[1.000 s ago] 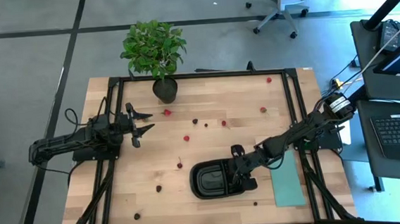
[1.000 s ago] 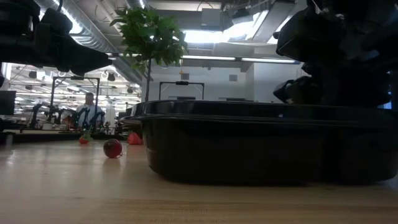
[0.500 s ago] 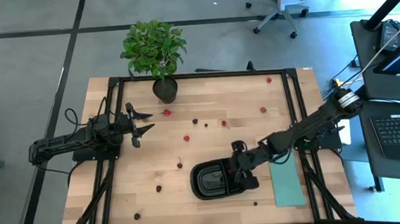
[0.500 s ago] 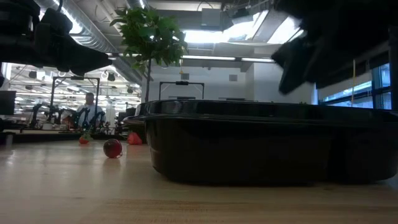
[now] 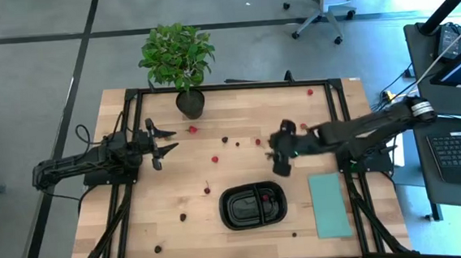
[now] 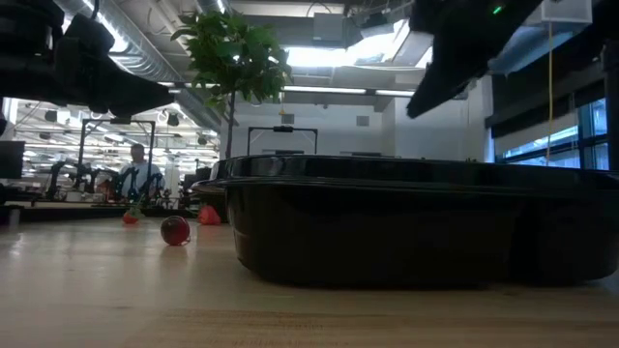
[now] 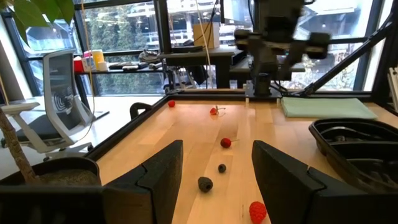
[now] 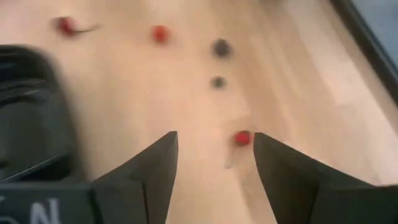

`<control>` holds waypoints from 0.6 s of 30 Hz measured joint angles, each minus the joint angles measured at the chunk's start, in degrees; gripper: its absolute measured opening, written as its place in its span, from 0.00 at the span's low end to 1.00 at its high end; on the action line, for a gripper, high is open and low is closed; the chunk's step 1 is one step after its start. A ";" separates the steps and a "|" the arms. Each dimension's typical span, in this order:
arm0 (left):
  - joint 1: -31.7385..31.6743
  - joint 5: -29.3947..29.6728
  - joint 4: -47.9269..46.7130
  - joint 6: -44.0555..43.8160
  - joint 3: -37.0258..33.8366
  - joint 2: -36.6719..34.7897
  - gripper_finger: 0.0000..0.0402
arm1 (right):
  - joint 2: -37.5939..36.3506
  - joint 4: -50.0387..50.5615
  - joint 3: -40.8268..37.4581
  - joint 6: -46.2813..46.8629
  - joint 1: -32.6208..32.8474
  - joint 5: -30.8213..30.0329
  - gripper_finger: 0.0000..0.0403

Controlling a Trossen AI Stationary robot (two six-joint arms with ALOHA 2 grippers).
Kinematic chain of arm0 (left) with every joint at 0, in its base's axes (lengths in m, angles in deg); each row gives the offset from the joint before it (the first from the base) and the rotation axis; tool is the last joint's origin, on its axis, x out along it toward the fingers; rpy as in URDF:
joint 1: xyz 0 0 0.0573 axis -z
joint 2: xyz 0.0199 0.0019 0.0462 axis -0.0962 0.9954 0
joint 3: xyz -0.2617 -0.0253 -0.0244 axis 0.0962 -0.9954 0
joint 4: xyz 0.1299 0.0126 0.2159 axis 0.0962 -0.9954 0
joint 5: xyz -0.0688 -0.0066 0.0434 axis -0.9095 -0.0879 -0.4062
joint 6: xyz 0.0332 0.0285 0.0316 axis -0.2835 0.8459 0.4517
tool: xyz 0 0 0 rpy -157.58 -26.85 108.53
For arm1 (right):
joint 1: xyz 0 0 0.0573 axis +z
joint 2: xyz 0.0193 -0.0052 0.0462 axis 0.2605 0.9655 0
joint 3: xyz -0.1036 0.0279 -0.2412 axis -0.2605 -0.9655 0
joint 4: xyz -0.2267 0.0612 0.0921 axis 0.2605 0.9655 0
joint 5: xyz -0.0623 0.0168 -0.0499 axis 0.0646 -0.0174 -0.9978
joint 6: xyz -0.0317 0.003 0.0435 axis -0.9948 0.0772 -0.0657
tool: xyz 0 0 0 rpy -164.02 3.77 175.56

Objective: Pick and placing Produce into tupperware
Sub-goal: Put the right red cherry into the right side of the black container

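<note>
The right gripper [image 5: 281, 161] hangs over the bench [image 5: 237, 112] right of centre in the overhead picture, just above the tupperware [image 5: 255, 206]; its jaws stand apart with nothing between them. Its own camera looks down between the two dark fingers [image 8: 146, 168] onto bare wood with a red berry [image 8: 242, 137] lying in the gap, not touched. The left gripper [image 5: 160, 143] waits at the left-middle of the bench, jaws also spread and empty, pointing toward the loose berries.

The tupperware sits low and centre, near the bench's lower edge, apart from both grippers, with a small red piece showing inside by its divider. A pale teal sheet [image 5: 330, 205] lies just to its right. The produce [image 5: 215, 158] is scattered across the middle and upper part of the wood, pieces well apart from one another, a few near the lower left edge. The potted plant [image 5: 179, 63] stands at the upper edge. Open wood lies between the two grippers.
</note>
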 joint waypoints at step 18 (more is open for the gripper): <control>-0.02 -0.02 -0.08 -0.02 0.00 4.09 0.46 | 16.99 -2.68 -0.01 -1.94 -14.47 8.97 0.53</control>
